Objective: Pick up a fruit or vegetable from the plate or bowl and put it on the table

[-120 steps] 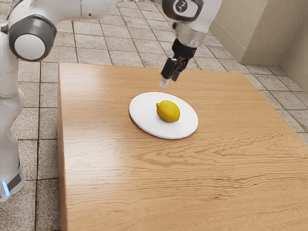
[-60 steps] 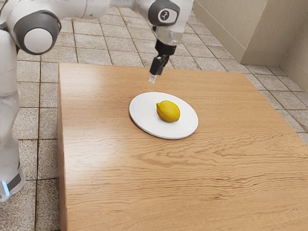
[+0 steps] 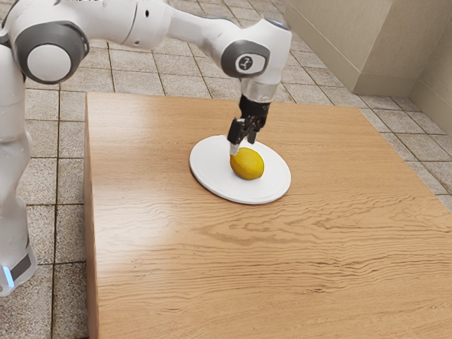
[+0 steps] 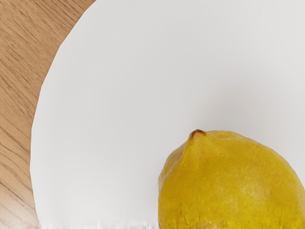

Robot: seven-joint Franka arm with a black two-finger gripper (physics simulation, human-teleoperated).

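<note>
"End effector first: how does it stand?"

"Open, by the exterior view, its two sides parted, and nothing gripped. It points down, low over its target."

"And around it?"

"Biggest thing is the wooden surface, below the end effector and spreading out on all sides. On that, just beneath the end effector, lies the white plate."

"The fruit?"

"One lemon, on the plate, right under the end effector. Whether they touch, I can't tell. Smallest of all is the brown nub at the lemon's end."

"So which step is this?"

"Lining up for the pick, I'd judge; the lift and the placing are left to do."

"Next move?"

"Ease down until the lemon sits squarely between the two sides, then close. After that, raise it clear of the plate's rim before heading out over bare wood."
</note>
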